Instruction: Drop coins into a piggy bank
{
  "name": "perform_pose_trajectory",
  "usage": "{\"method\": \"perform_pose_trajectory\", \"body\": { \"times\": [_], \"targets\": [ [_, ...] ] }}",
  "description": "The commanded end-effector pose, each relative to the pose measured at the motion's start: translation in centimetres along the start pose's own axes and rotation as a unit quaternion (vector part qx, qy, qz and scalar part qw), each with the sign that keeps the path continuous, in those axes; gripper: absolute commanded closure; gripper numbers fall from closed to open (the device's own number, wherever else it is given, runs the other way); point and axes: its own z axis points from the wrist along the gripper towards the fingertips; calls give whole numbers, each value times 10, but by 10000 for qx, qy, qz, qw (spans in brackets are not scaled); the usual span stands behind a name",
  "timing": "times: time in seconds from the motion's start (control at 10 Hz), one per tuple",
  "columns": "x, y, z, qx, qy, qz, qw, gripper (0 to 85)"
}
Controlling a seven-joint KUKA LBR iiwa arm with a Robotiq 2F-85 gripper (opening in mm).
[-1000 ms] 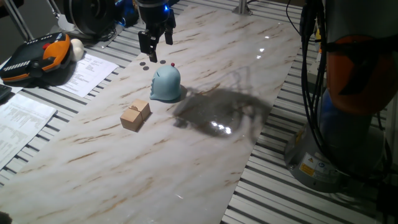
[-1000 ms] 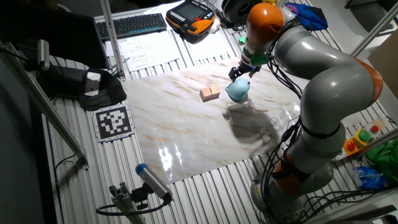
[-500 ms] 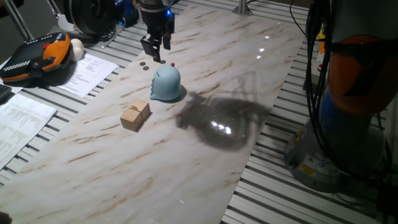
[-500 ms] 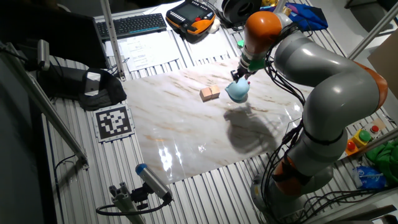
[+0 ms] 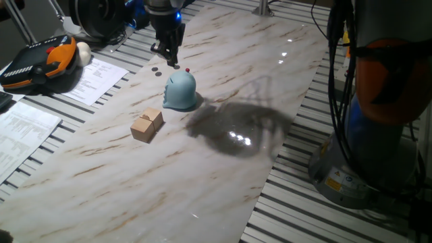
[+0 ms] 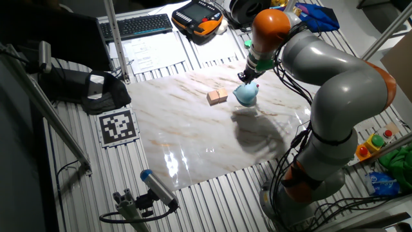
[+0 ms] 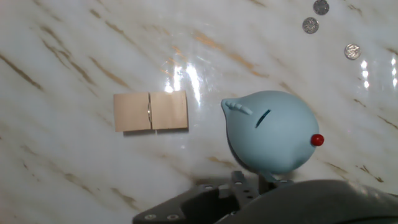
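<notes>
Hand view shows three small round silvery-grey coins (image 7: 320,7) lying flat on the marble near the top right corner, two close together and a third (image 7: 352,51) a little apart; one light blue, dome-shaped piggy bank (image 7: 270,132) is seen from above, and two tan wooden cubes (image 7: 150,112) lie side by side, touching, well to its left. One two-finger gripper (image 5: 167,52) is counted, hanging above the table beyond the piggy bank (image 5: 180,91) in one fixed view, near the dark coins (image 5: 156,67) on the slab; whether its fingers are apart or together cannot be told from any view. The surface is a glossy white marble-patterned slab (image 5: 223,169) with brown veins, laid on a ribbed metal table (image 6: 77,167), and lamp glare and the arm's shadow are seen on it. Around it are seen printed papers (image 5: 94,77), an orange and black teach pendant (image 5: 40,64), a black keyboard (image 6: 138,26) and a square black-and-white marker tag (image 6: 117,125). The piggy bank carries a narrow dark slot on top, a small red ball at one end and a ridged nub at the other; it stands upright on the slab, just beside the cubes (image 5: 146,124) and between them and the coins
</notes>
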Motion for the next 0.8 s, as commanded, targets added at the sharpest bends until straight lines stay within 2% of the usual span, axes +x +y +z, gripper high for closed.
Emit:
{"method": "perform_pose_trajectory", "body": {
  "times": [0.0, 0.2, 0.6, 0.7],
  "targets": [
    [-3, 4, 4, -27, 9, 23, 10000, 850],
    [-9, 12, 15, -65, 2, 72, 10000, 850],
    [-11, 34, 50, -315, -125, 266, 9991, 850],
    [-10, 39, 61, -425, -173, 306, 9985, 850]
  ]
}}
